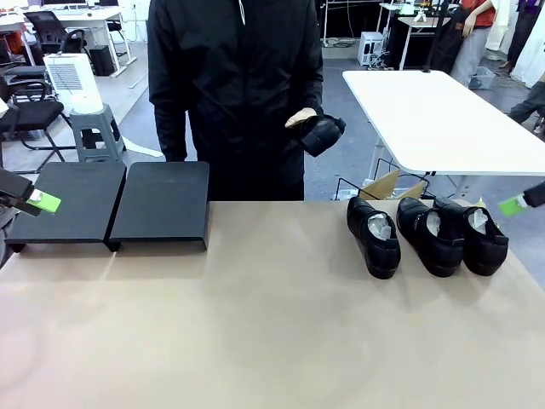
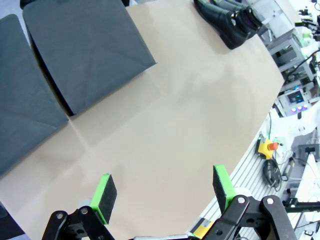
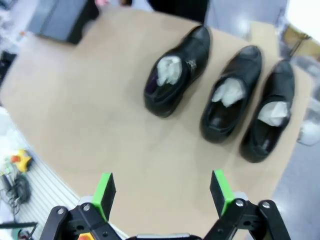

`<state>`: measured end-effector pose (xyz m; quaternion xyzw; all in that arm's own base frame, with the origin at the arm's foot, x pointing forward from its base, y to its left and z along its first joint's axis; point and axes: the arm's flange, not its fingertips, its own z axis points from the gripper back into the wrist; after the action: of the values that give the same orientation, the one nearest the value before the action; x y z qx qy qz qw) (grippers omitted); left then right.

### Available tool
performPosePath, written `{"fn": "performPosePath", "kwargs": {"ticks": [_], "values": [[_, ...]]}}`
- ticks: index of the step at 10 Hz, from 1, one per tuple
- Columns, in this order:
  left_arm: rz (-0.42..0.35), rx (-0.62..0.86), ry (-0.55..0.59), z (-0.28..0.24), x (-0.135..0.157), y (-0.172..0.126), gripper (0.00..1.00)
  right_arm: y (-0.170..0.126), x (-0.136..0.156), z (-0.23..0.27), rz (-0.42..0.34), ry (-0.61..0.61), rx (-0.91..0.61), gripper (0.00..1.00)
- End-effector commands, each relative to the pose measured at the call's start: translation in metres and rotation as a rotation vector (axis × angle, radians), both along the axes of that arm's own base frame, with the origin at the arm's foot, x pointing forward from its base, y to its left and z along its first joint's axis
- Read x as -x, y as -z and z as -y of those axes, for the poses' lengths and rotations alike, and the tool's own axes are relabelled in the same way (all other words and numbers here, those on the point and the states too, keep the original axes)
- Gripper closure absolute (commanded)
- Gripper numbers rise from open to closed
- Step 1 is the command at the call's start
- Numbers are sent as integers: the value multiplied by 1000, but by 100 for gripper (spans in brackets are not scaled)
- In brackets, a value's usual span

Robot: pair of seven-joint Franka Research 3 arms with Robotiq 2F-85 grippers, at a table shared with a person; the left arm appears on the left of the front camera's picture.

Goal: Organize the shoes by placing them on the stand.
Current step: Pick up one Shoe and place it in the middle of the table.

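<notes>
Standing here watching: three shoes [image 1: 430, 237] are sitting side by side, just beside one another, at the right of the table [image 1: 255, 341]. The stand [image 1: 115, 204] is sitting well apart from them at the upper left of the front frame, with its two black sections butting up against each other.

The front camera is giving me the person at the far side. Their hand [image 1: 302, 119] is curling around the fourth shoe [image 1: 324, 135], holding it up in the air at the upper middle of the frame, clear of the table. From there each arm is poking in as little more than a green pad. One [image 1: 44, 202] is at the left edge in front of the stand's left section. The other [image 1: 513, 205] is at the right edge, near the rightmost shoe.

The wrist cams are filling in the rest. The left gripper [image 2: 162, 192] is hanging over bare tabletop with its fingers spread wide and nothing between them. In its frame the stand is filling the upper left and the shoes are peeking in at the top right corner.

The right gripper [image 3: 162, 192] is also spreading its fingers wide, gripping nothing. It's looking down on the three shoes across the upper half of its frame. That view is a bit blurry, but the white paper [image 3: 167, 70] stuffed inside each one is showing clearly. A dark corner of the stand is sitting at the top left.
</notes>
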<state>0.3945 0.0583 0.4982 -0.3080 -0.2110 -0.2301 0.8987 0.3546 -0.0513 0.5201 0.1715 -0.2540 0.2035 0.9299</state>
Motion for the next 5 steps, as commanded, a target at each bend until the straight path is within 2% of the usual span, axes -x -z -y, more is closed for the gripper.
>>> {"fn": "performPosePath", "kwargs": {"ticks": [1, 2, 4, 5], "values": [[17, 18, 16, -1, -1, 0, 0, -6, -24, -5, -59, 143, 134, 0], [17, 18, 16, -1, -1, 0, 0, 0, -34, -13, -120, 137, 169, 0], [17, 18, 16, -1, -1, 0, 0, 15, -54, -18, -87, 333, 335, 0], [17, 18, 16, -1, -1, 0, 0, 4, -32, -13, -63, 139, 171, 0]]}}
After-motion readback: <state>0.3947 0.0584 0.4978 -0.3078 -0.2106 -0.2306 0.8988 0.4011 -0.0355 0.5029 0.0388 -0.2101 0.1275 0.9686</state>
